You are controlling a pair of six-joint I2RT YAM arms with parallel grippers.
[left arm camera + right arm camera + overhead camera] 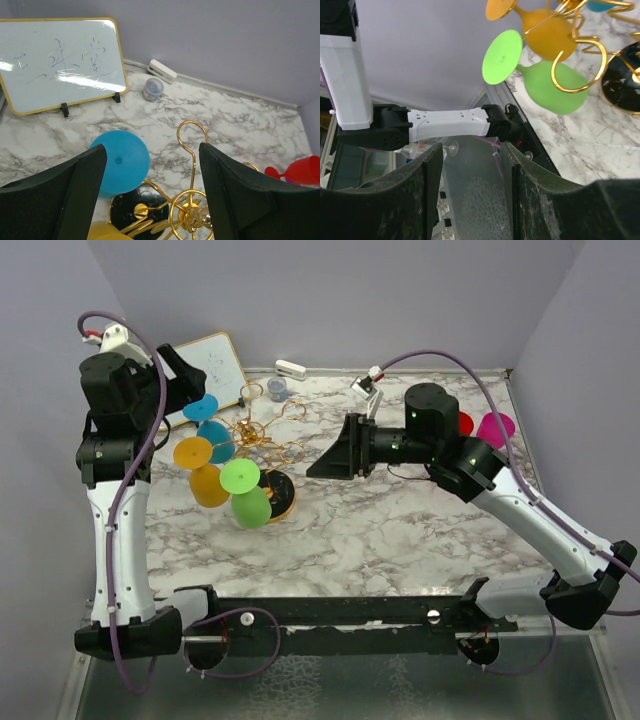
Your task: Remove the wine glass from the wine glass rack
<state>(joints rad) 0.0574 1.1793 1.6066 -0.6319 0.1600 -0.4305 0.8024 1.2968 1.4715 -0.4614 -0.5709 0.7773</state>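
Observation:
The gold wire wine glass rack (pixel 268 438) stands on a round black base (pixel 281 492) left of centre. Upside-down wine glasses hang from its arms: blue (pixel 201 408), orange (pixel 208 483) and green (pixel 250 505). My left gripper (pixel 190 380) is open and empty above the rack's back left; in its wrist view the blue glass's foot (pixel 119 161) and the rack's hub (pixel 192 212) lie between the fingers. My right gripper (pixel 325 462) is closing and empty just right of the rack, with the green glass (pixel 552 87) and a rack loop (pixel 580 65) ahead of it.
A whiteboard (pixel 215 368) leans at the back left. A small jar (pixel 277 389) and a white object (pixel 290 368) sit by the back wall. A red glass (pixel 465 423) and a magenta glass (pixel 495 428) stand at the back right, behind the right arm.

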